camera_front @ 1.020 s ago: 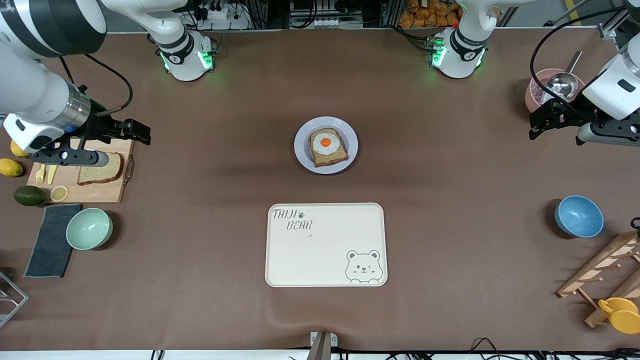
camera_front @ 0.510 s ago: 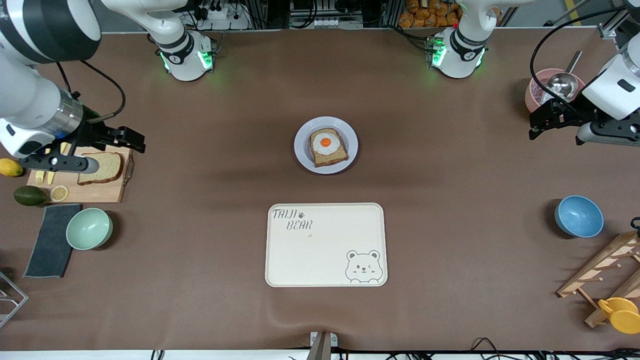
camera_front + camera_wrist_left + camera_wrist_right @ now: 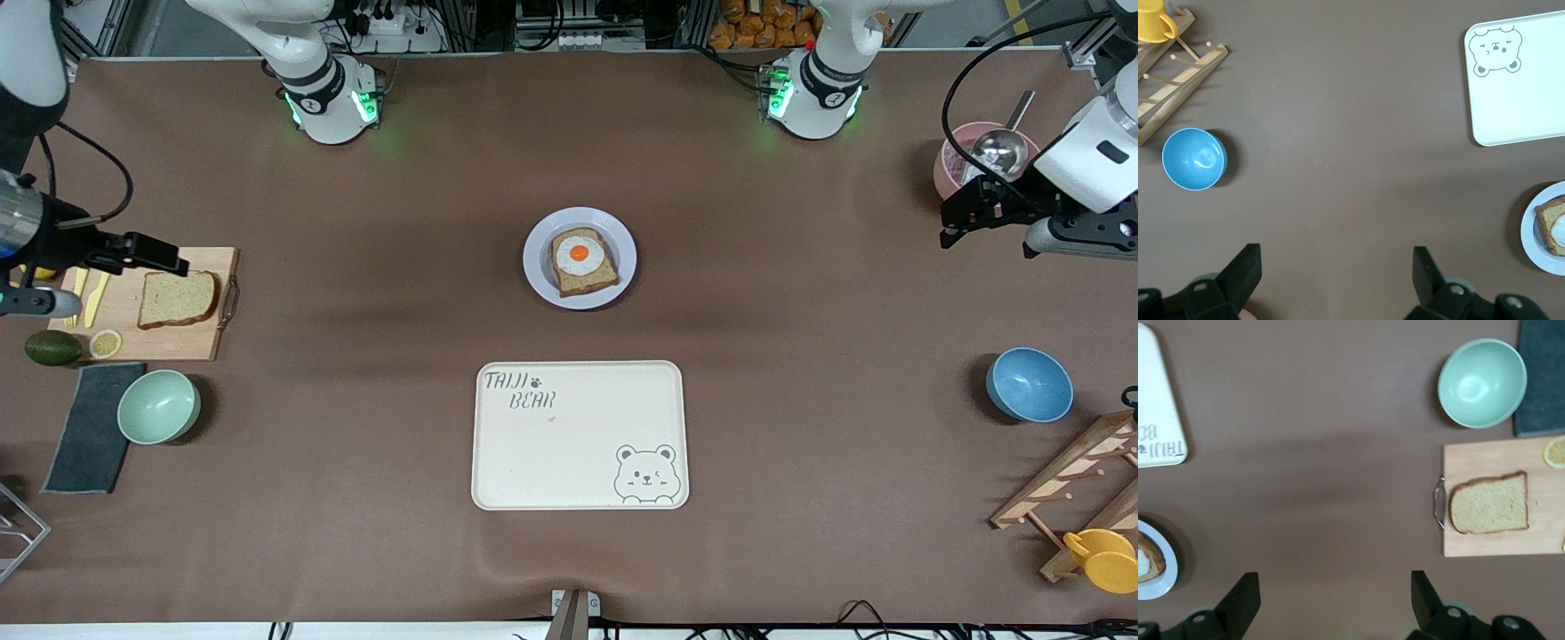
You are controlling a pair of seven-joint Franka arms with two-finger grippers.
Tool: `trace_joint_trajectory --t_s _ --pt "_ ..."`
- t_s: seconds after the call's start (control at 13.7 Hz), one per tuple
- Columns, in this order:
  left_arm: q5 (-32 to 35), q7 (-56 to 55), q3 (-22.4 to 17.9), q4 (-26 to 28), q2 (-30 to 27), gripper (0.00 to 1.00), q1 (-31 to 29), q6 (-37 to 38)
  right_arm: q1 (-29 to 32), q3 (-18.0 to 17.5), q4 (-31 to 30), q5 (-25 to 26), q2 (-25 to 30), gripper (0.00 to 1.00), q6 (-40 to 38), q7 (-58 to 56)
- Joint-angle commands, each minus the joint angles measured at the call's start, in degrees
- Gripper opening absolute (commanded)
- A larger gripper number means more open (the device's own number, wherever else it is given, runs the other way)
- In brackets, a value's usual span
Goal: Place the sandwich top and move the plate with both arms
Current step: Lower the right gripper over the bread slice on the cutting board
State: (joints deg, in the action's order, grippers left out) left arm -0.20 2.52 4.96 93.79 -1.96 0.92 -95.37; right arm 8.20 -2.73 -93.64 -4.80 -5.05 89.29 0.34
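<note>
The sandwich top, a plain brown bread slice, lies on a wooden cutting board at the right arm's end of the table; it also shows in the right wrist view. The pale plate sits mid-table and holds a toast with a fried egg. My right gripper is open and empty, in the air over the board's edge beside the slice. My left gripper is open and empty, waiting over the table by the pink bowl. Both wrist views show spread jaws over bare table, the left and the right.
A cream bear-printed tray lies nearer the camera than the plate. A mint bowl, dark cloth and avocado are by the board. A blue bowl, wooden rack and pink bowl are at the left arm's end.
My right arm has swung outward toward its end of the table, and the bread slice is now fully uncovered. The left arm has not moved.
</note>
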Motion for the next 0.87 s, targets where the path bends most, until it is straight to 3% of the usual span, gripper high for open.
trace_joint_trajectory --t_s 0.0,0.44,0.66,0.8 --pt "-1.0 0.4 0.3 0.0 -0.8 1.00 -0.3 0.9 4.6 -0.8 -1.7 -0.8 0.4 1.00 -0.1 -2.4" --pt "-2.3 0.3 -0.2 0.1 -0.6 1.00 -1.2 0.9 16.0 -0.9 -3.9 -2.1 -3.4 1.00 2.9 -20.1" --pt "-5.7 -0.9 0.0 0.4 2.3 1.00 -1.3 0.0 20.7 -0.9 -9.4 -2.1 -4.6 1.00 9.0 -27.9" --pt "-6.0 -2.4 0.3 1.9 2.3 1.00 -1.1 -0.1 23.3 -0.9 -9.8 -2.8 -7.2 1.00 10.1 -33.4"
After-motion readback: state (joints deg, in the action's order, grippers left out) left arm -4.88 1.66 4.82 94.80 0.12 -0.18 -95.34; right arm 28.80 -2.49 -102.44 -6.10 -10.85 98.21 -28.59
